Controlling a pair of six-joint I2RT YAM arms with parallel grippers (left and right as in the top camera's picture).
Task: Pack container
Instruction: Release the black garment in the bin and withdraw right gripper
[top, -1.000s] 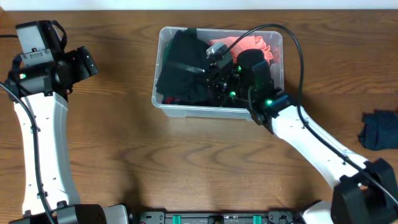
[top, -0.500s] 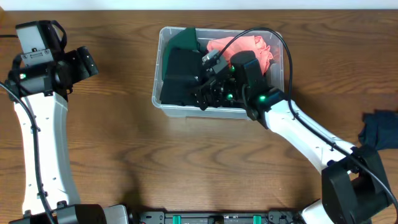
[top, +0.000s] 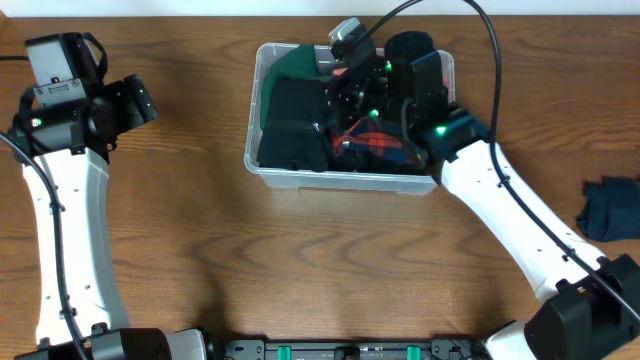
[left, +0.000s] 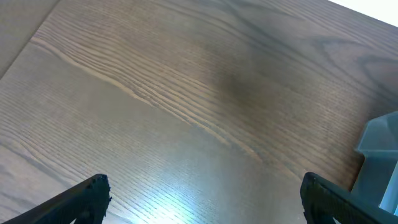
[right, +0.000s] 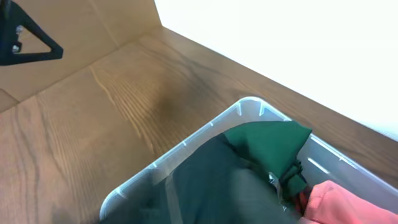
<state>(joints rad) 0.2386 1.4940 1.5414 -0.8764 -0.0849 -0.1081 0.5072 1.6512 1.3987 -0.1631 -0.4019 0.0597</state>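
The clear plastic container (top: 300, 178) stands at the table's far middle, filled with dark green and black clothes (top: 290, 125) and a red plaid cloth (top: 372, 143). My right gripper (top: 340, 90) hangs over the container's back half, and its fingers are lost against the dark clothes. The right wrist view shows no fingers, only the container's rim (right: 186, 146), a green cloth (right: 267, 143), a darker cloth (right: 217, 193) and a salmon cloth (right: 336, 202). My left gripper (left: 205, 199) is open and empty over bare wood, left of the container (left: 379, 162).
A navy cloth (top: 610, 210) lies on the table at the far right. The left arm (top: 60, 180) stands along the left side. The right arm's cable (top: 490, 60) arcs over the container's right end.
My right arm has risen and swung from the container's front toward its back edge. The salmon cloth is now hidden under the arm in the overhead view, and a red plaid cloth shows. The left arm has not moved.
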